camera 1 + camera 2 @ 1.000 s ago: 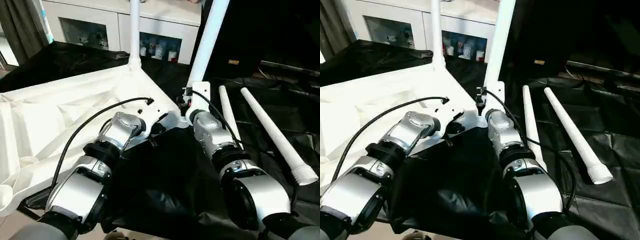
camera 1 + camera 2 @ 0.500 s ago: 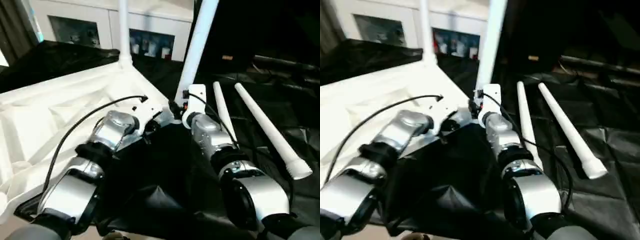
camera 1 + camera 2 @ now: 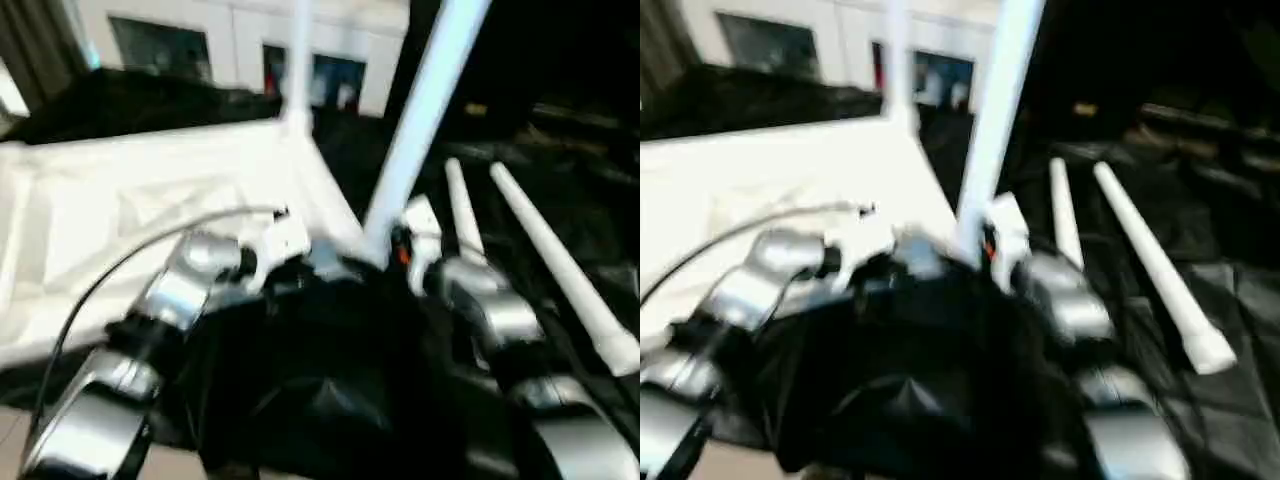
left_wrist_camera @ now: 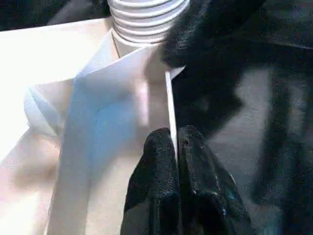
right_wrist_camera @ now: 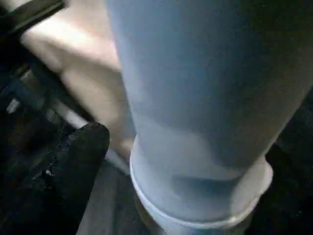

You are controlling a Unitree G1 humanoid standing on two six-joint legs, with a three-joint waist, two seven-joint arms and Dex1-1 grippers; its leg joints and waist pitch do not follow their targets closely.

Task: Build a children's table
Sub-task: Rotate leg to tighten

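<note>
Table top [image 3: 150,200]: white plastic, laid upside down on a black cloth [image 3: 330,400], ribbed underside facing up. It serves as the landmark for the entries below.

Far leg [image 3: 297,60]: white, standing upright in the top's far corner socket, in front of a white glass-door cabinet [image 3: 240,40].

Near leg [image 3: 420,120]: white, tapered, rising at a slight tilt from the corner socket of the top nearest the two grippers. Its ribbed, threaded base [image 4: 146,19] is seen at the socket in the left wrist view.

Loose legs [image 3: 555,265]: two, white, lying side by side on the black cloth, well apart from the top on its right side; the outer one ends in a threaded collar.

Left gripper [image 4: 175,147]: fingers pressed together on the thin rim wall of the top, just beside the near leg's socket.

Right gripper [image 3: 405,250]: at the base of the near leg. One black finger [image 5: 73,161] is seen beside the leg's lower collar, apart from it; the fingers stand well apart; whether they are moving cannot be told.
</note>
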